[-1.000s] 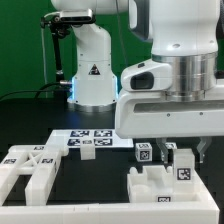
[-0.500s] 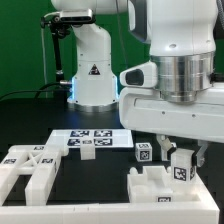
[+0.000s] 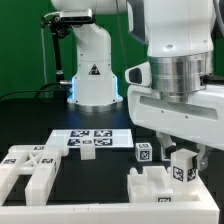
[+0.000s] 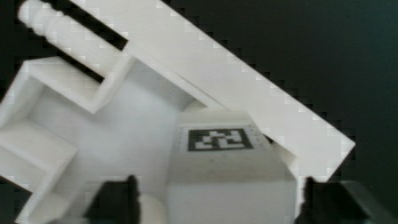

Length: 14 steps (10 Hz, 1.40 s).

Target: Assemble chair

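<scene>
Wrist view, gripper [image 4: 217, 197] jaws apart w/ chair part [image 4: 210, 72] btwn, contact unclear.

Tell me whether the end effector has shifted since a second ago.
No. The end effector has turned markedly but stayed in the same place.

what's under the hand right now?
A white chair part with a marker tag, between the spread fingers of the hand. The table directly beneath is covered by that part.

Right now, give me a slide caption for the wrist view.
Open gripper over a white chair part with a square tag.
</scene>
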Each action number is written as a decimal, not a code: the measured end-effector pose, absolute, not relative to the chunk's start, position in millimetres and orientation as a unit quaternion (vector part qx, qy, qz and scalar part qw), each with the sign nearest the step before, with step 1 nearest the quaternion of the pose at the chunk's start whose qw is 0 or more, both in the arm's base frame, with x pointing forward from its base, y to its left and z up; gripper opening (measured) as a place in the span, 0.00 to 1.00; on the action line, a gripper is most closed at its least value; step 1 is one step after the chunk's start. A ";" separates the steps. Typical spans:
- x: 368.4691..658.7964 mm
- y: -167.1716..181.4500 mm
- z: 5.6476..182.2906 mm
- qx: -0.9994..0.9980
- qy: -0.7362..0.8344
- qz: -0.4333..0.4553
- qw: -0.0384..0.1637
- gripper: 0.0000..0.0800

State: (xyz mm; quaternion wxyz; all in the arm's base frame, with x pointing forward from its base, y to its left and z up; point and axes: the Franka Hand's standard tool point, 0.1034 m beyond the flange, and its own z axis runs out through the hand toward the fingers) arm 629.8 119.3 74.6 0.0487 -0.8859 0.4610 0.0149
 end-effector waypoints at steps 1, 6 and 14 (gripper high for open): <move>629.7 119.2 74.6 -0.896 0.441 0.014 0.049 0.75; 629.0 120.2 75.4 -0.969 0.243 0.003 0.039 0.81; 628.3 113.1 70.8 -0.982 -0.190 -0.009 0.015 0.81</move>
